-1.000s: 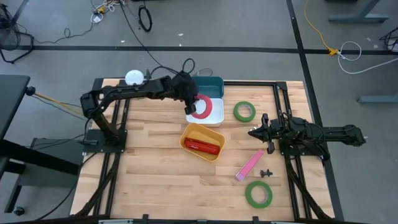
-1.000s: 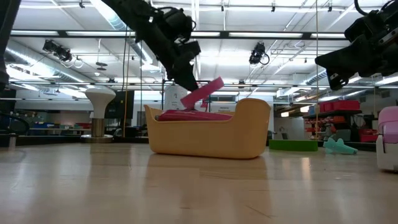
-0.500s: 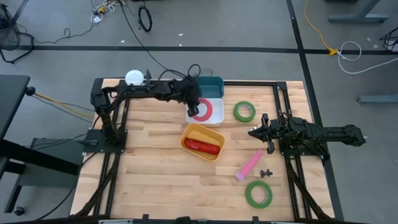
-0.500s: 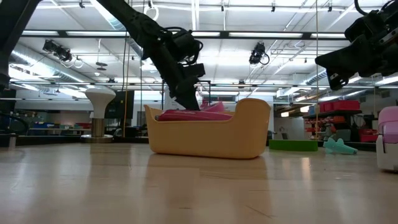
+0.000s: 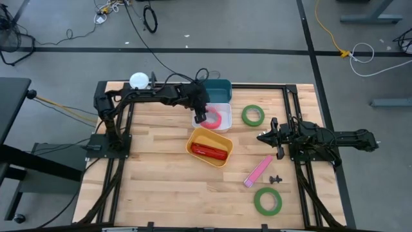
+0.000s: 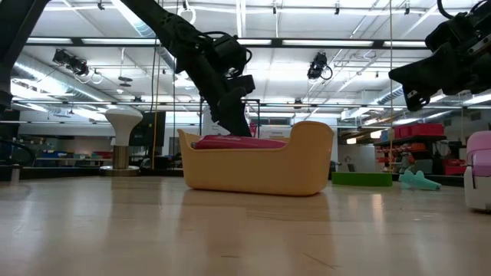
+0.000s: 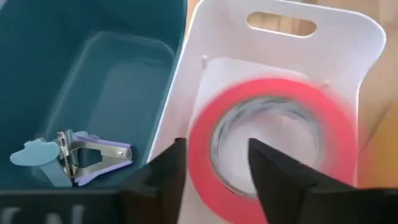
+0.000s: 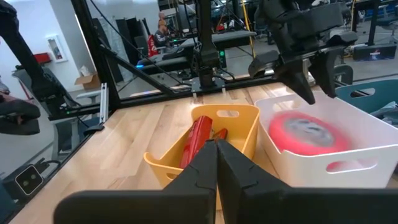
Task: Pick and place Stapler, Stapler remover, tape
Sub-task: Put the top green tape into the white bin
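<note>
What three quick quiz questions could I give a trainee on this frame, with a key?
1. True or false: the red tape roll lies in the white bin.
2. How many green tape rolls are on the table outside the bins?
3. Which bin holds the blue staple remover: A yellow, B teal, C white?

Key
1. True; the left gripper hovers over it, jaws open.
2. Two: one beside the white bin, one near the table's front edge.
3. B, the teal bin.
</note>
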Robot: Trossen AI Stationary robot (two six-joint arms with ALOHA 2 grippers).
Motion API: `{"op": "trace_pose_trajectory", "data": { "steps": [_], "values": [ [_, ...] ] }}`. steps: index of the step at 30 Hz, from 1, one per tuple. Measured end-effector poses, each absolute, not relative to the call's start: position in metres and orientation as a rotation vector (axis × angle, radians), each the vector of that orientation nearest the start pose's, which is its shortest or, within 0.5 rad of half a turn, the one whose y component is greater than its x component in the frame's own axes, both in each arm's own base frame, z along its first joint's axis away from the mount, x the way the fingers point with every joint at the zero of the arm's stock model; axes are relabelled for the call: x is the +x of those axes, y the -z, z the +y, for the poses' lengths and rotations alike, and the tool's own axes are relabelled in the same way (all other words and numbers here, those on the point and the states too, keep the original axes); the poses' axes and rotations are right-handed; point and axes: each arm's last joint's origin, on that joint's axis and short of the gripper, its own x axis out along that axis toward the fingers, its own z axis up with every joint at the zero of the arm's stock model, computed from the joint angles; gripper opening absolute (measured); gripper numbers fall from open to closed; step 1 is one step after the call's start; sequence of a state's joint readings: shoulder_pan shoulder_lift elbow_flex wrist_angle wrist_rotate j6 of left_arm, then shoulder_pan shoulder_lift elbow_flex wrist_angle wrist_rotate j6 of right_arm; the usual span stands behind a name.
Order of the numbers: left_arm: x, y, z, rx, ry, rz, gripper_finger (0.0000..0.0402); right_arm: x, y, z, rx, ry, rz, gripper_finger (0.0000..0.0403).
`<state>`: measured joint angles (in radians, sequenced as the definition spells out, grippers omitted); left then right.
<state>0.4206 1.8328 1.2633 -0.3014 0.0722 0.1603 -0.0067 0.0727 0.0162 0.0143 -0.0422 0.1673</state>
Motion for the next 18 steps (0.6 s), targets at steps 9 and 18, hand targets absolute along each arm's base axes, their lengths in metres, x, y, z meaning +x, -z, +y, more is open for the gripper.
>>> {"op": "trace_pose_trajectory", "data": {
  "steps": [9, 18],
  "values": [
    [0.356, -0.203, 0.157, -0.052, -0.283, 0.879, 0.0274, 0.101, -0.165, 0.001, 0.168, -0.032, 0.045, 0.0007],
    [0.366, -0.237, 0.162, -0.032, -0.296, 0.843, 0.0263, 0.101, -0.165, 0.001, 0.168, -0.032, 0.045, 0.0007]
  ]
}}
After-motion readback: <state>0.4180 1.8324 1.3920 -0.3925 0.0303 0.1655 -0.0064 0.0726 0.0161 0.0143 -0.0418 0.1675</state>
